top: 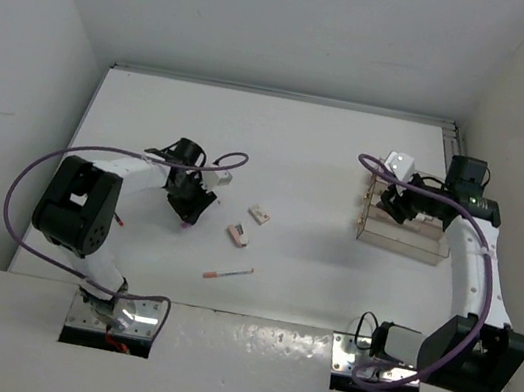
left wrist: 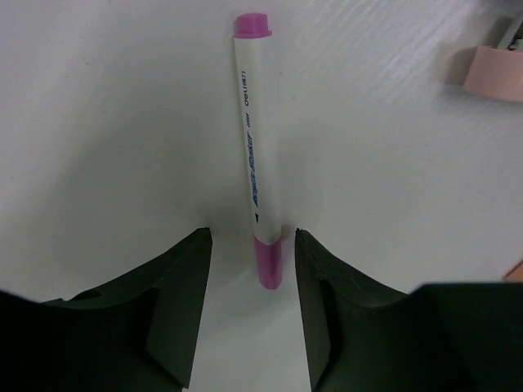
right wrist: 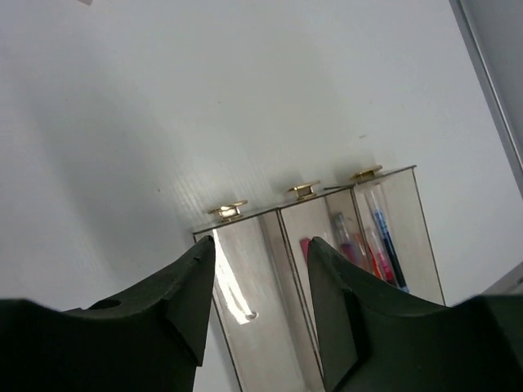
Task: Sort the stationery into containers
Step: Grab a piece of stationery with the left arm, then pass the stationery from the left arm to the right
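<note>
White walls close in a white table (top: 328,167), and we take the clear divided box (top: 399,236) at its right side as our reference.

Well to the left of the box, the left gripper (left wrist: 249,237) is down at the surface with its jaws standing apart. They straddle the lower purple cap of a white pen (left wrist: 255,147) that lies flat and points away from the wrist. The right finger sits just beside the cap; we cannot tell whether it touches.

Closer to the box, though well apart from it, lie a small pink stapler and a pale eraser. A thin loose pen (top: 228,273) lies nearer the arm bases.

In the box, the slots on the right hold several pens (right wrist: 376,245), red and blue among them. The right gripper (right wrist: 261,241) hangs over the box's near end, jaws part open and holding nothing.

We judge the step in hand to be picking up the purple-capped pen. Next, the left jaws should close squarely on it, lift, and carry it to the middle for the right gripper to take and place in a slot, kept lengthwise so it drops between the dividers.
</note>
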Robot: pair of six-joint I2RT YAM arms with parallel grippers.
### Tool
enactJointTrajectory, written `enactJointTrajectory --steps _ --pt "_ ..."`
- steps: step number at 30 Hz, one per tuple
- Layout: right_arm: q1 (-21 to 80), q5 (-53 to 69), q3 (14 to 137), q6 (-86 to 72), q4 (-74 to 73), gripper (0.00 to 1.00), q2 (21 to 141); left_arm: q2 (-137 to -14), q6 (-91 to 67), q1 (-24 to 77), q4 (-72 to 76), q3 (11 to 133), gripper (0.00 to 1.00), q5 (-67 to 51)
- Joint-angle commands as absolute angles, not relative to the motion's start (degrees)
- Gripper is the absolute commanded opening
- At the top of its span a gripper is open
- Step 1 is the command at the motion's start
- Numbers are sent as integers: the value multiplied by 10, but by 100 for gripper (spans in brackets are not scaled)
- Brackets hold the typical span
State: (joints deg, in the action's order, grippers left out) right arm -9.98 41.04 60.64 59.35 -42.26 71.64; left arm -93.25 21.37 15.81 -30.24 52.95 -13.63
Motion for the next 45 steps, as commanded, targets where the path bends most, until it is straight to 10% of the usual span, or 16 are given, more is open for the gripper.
enactJointTrajectory --steps 1,15,24,45 --pt "-84 446 611 563 -435 49 701 -950 200 164 -281 525 50 -135" --pt "-31 455 626 542 -444 49 688 -1003 185 175 -308 567 0 -140" --pt "138 437 521 613 -329 62 595 -1014 196 177 -481 785 0 -594" --pt "454 231 523 814 -124 58 799 -1027 154 201 -453 706 0 -737"
